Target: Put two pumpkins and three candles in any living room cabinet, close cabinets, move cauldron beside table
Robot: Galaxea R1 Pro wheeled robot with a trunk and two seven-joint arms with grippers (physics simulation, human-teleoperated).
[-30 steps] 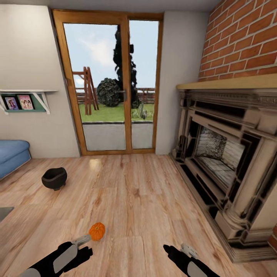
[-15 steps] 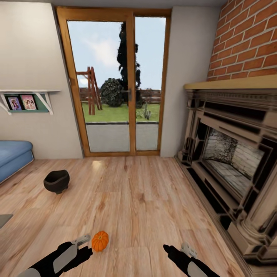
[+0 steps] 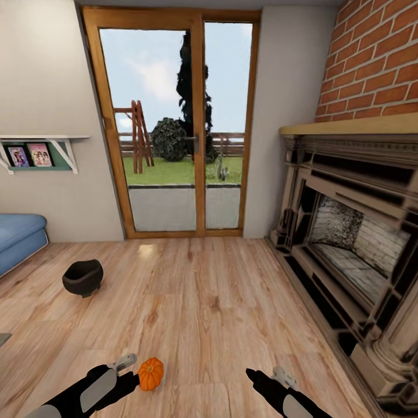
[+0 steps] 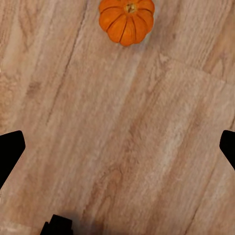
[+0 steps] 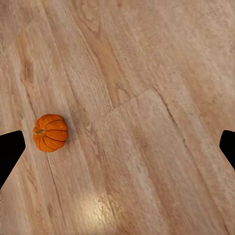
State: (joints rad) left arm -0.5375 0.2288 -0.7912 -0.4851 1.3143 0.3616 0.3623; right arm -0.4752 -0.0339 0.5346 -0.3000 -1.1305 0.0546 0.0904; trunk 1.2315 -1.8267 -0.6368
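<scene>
A small orange ribbed pumpkin [image 3: 150,373] lies on the wooden floor just right of my left gripper [image 3: 129,371]. In the left wrist view this pumpkin [image 4: 126,18] sits ahead of the open left gripper [image 4: 117,152], well beyond the fingertips [image 4: 11,151]. My right gripper [image 3: 268,374] hangs open over bare floor, and its wrist view has the pumpkin [image 5: 50,132] off to one side of the right gripper [image 5: 117,149]. The black cauldron [image 3: 83,277] stands on the floor further ahead at the left. The candles, cabinet and table are out of view.
A large dark fireplace [image 3: 348,232] with a brick chimney fills the right side. Glass patio doors [image 3: 174,128] close the far wall. A blue sofa [image 3: 20,238] and a wall shelf with photos [image 3: 35,152] are at the left. Open wooden floor [image 3: 215,302] lies between.
The whole view has shifted as the camera moved: the pumpkin now sits lower and closer to my left gripper, and the fireplace has slid right. Both arms keep their pose.
</scene>
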